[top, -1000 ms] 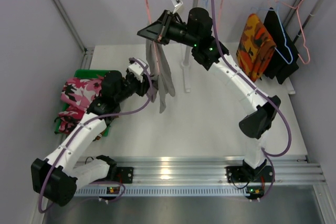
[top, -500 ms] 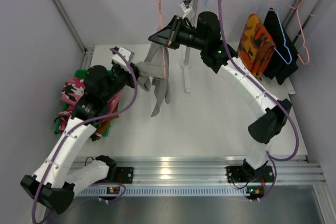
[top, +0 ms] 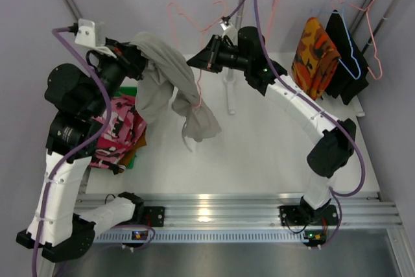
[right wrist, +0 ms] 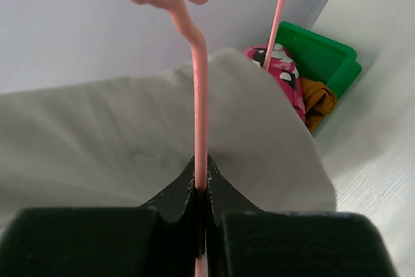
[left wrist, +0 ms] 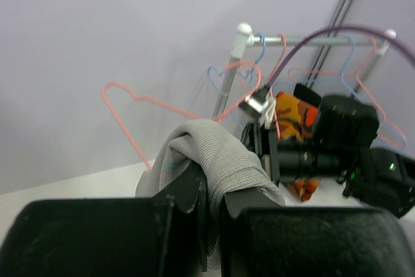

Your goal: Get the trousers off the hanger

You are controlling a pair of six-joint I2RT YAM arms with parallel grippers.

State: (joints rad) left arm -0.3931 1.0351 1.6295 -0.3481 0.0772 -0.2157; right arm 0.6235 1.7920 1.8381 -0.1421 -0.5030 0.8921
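Left fingers (left wrist: pixel 211 194) pinched tight on a fold of the grey trousers (left wrist: pixel 217 154). The cloth trails from them to below the right fingers (right wrist: pixel 201 189), which are clamped on the pink hanger (right wrist: pixel 198 95) wire. I cannot tell if the tail is clear of the wire. My plan: hold the hanger fixed and draw the cloth slowly away.

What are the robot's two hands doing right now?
Left gripper: shut on the grey trousers.
Right gripper: shut on the pink hanger.
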